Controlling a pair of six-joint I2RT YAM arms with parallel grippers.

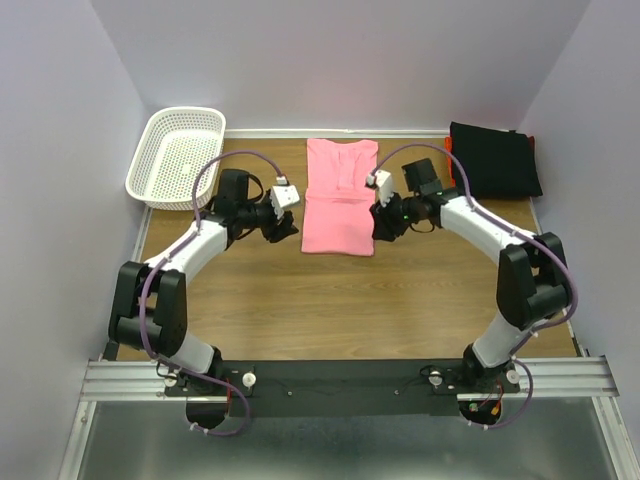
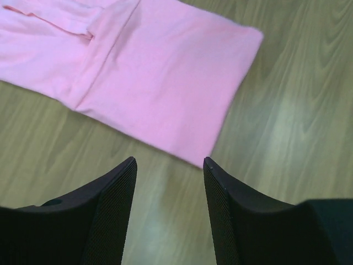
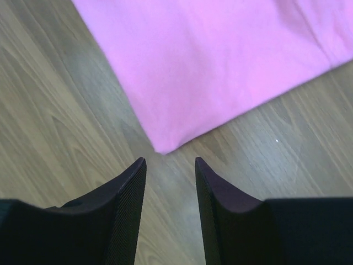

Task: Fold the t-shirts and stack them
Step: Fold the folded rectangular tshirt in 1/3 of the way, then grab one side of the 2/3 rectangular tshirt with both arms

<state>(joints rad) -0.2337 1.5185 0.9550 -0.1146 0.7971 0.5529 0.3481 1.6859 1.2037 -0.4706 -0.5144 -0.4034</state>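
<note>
A pink t-shirt (image 1: 340,197) lies flat on the wooden table, sides folded in to a long rectangle, collar at the far end. My left gripper (image 1: 285,230) is open and empty just left of its near left corner, which shows in the left wrist view (image 2: 165,77) ahead of the fingertips. My right gripper (image 1: 383,228) is open and empty just right of its near right corner; the right wrist view shows that corner (image 3: 220,66) close to the tips. A folded black t-shirt (image 1: 492,160) lies at the far right.
A white plastic basket (image 1: 178,155) stands at the far left corner. A raised white rim (image 1: 300,133) runs along the back of the table. White walls close in on three sides.
</note>
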